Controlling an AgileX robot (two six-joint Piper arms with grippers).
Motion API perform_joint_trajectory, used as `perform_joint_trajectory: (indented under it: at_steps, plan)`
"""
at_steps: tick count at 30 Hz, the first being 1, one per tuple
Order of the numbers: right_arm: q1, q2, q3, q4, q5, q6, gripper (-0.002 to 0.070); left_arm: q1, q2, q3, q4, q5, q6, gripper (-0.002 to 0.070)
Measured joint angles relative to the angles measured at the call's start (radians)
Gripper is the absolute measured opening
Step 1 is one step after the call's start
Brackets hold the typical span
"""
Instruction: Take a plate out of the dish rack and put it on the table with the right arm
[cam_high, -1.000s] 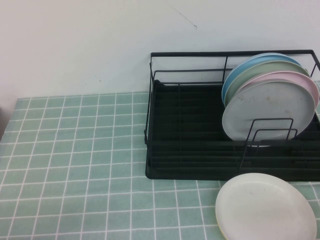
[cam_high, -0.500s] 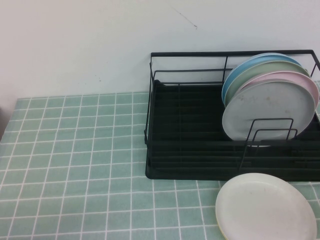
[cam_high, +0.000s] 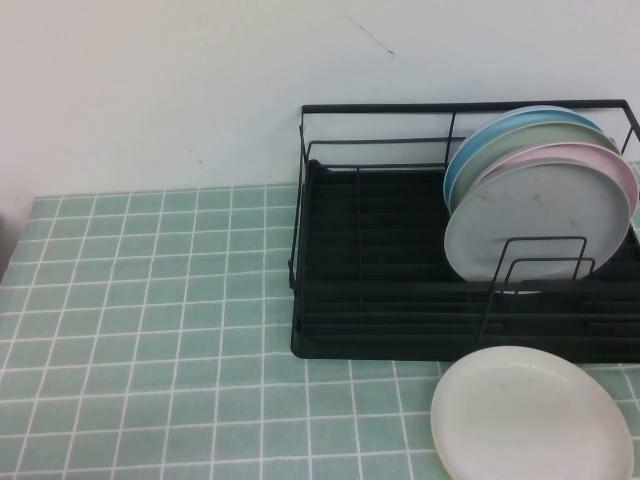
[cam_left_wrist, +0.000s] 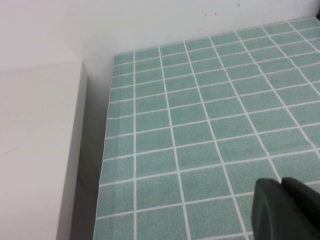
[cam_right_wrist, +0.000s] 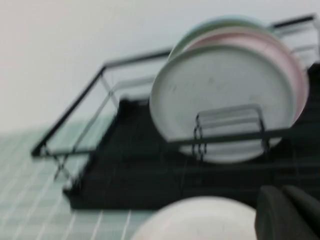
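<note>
Mint-tiled tabletop (cam_high: 150, 300) was backed by a white wall (cam_high: 150, 90). The plate (cam_high: 537, 222) was stood on edge in the dish rack (cam_high: 380, 310), face frontward. Right hand (cam_right_wrist: 292, 212) was seen closed together before the rack; left hand (cam_left_wrist: 285, 210) over bare tiles, also closed.

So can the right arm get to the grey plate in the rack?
Probably yes. The grey plate stands frontmost in the rack, facing the shut right gripper; only the white plate lies between.

The round pale grey plate (cam_high: 538, 225) looks smooth and matt — the black wire dish rack (cam_high: 400, 330) is thin painted metal — the mint-green tiled table (cam_high: 150, 330) looks matt.
</note>
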Motion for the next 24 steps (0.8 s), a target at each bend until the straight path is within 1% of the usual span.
perform_joint_trajectory:
  at_steps: [6,13,24]
  plan:
    - [0.0,0.345,-0.194,-0.051,0.129,-0.104,-0.0001,0.0,0.0,0.0,0.0,0.0,0.0,-0.0003]
    - [0.0,0.661,-0.392,-0.054,0.175,-0.2,-0.0001,0.0,0.0,0.0,0.0,0.0,0.0,-0.0003]
    - [0.0,0.964,-0.621,-0.029,0.197,-0.289,-0.0002,0.0,0.0,0.0,0.0,0.0,0.0,-0.0003]
